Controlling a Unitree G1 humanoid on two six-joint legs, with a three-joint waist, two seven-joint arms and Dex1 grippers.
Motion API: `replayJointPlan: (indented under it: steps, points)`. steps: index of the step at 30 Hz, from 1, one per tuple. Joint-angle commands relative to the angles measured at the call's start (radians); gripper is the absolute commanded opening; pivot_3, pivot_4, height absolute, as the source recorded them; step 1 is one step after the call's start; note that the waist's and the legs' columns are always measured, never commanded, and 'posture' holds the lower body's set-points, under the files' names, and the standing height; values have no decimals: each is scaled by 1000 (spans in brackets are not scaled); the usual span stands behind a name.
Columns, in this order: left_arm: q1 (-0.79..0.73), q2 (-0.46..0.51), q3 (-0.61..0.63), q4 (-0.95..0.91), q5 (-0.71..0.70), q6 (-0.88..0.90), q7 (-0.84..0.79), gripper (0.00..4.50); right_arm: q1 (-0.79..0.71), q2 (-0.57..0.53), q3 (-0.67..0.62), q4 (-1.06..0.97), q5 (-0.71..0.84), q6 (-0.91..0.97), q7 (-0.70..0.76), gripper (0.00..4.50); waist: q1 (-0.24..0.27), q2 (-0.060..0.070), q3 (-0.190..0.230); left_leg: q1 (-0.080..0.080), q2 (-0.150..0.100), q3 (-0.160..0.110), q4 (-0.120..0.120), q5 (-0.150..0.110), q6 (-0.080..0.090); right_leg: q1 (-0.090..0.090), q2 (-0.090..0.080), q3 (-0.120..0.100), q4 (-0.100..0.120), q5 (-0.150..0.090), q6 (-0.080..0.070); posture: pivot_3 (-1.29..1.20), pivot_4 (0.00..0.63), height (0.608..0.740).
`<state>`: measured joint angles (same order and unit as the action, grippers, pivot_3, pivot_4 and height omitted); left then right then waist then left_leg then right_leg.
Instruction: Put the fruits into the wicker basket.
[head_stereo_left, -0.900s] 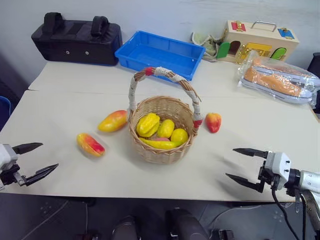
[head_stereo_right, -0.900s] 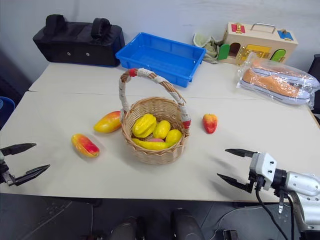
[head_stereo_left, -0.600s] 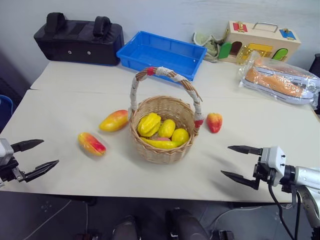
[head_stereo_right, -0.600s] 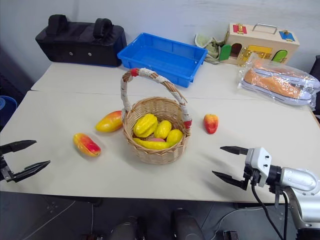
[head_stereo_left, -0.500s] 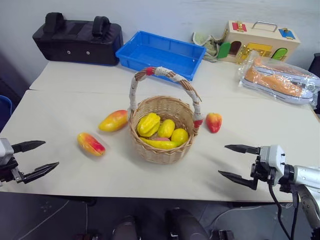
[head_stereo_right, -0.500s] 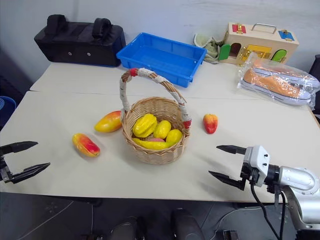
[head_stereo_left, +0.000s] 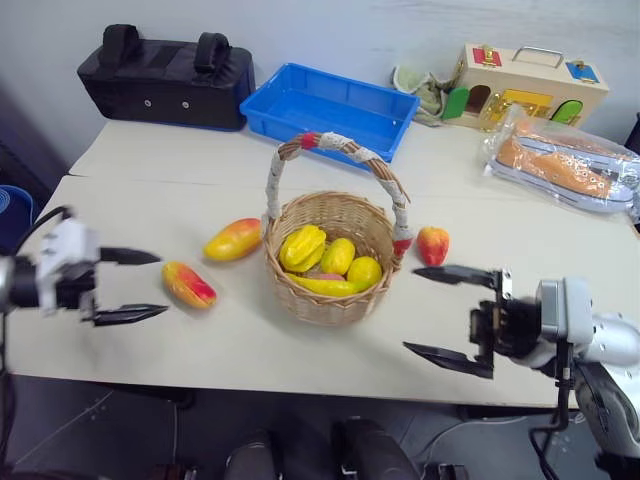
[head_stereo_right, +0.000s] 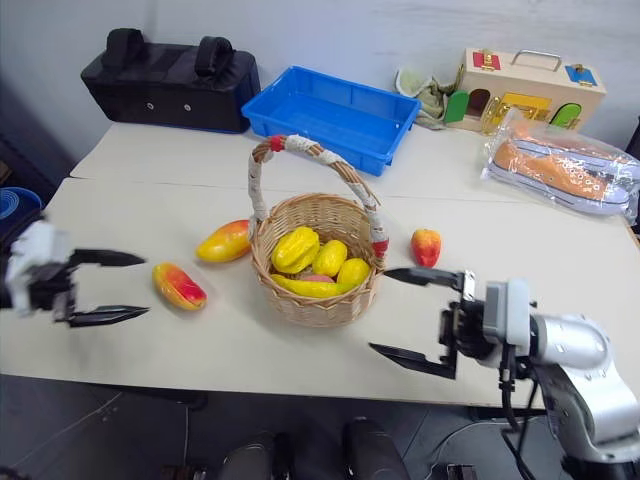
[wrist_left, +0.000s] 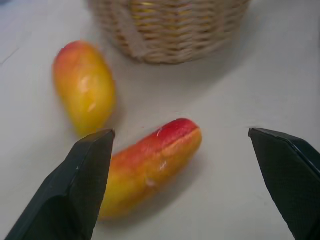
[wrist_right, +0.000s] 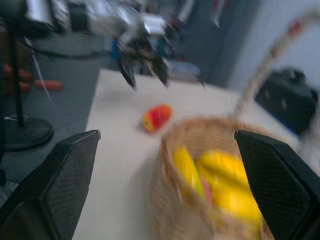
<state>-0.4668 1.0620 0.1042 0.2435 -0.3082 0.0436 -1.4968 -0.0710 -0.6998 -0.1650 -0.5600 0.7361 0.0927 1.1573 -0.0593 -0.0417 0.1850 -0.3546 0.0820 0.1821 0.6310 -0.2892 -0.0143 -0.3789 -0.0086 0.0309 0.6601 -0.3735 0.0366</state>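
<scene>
Round light-tan wicker basket (head_stereo_left: 330, 262) with cloth-wound arched handle: mid-table, upright, already holding yellow fruit.
Glossy yellow-orange mango with red end (head_stereo_left: 189, 284): on table, left of basket, apart from it.
Second yellow-orange mango (head_stereo_left: 232, 239): just beside basket's left wall.
Small red-orange peach (head_stereo_left: 432, 245): on table, just right of basket.
Left gripper (head_stereo_left: 125, 285): spread wide, empty, near the red-ended mango.
Right gripper (head_stereo_left: 450, 318): spread wide, empty, right of basket.
</scene>
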Motion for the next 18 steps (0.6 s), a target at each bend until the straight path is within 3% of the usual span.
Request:
replayJointPlan:
  steps: [1,3,5,7,12,18]
  points:
    - [-116,-42,-107,142,113,-126,-25,4500,33,-4,-11,12,-13,-8,6,4477,4,0,0,0,0,0,0,0,0,0,0,0,0,-1,0,0,150,740]
    - [-184,-74,-142,205,136,-167,-31,4500,51,4,-15,23,-33,-27,3,4477,2,0,0,-3,1,1,1,-1,0,-5,1,1,1,-1,1,0,150,740]
    - [-241,-98,-188,258,157,-193,-74,4500,74,12,-25,27,-50,-37,-13,4477,4,-1,0,-18,2,1,7,-1,0,-20,1,2,10,-1,2,0,150,740]
    - [-272,-75,-262,280,156,-207,-109,4500,111,16,-44,22,-60,-42,-30,4477,3,-1,0,-23,3,1,18,-4,-1,-29,1,2,22,-2,6,0,150,740]
    - [-287,19,-423,275,99,-219,-118,4500,185,19,-73,6,-74,-65,-50,4477,-11,-1,0,-22,3,1,20,-3,-2,-30,2,5,29,-3,5,0,150,740]
    - [-270,40,-479,333,138,-320,-118,4500,197,15,-71,3,-84,-70,-78,4477,-12,-1,0,-17,2,0,22,1,0,-23,1,5,30,-5,0,0,150,740]
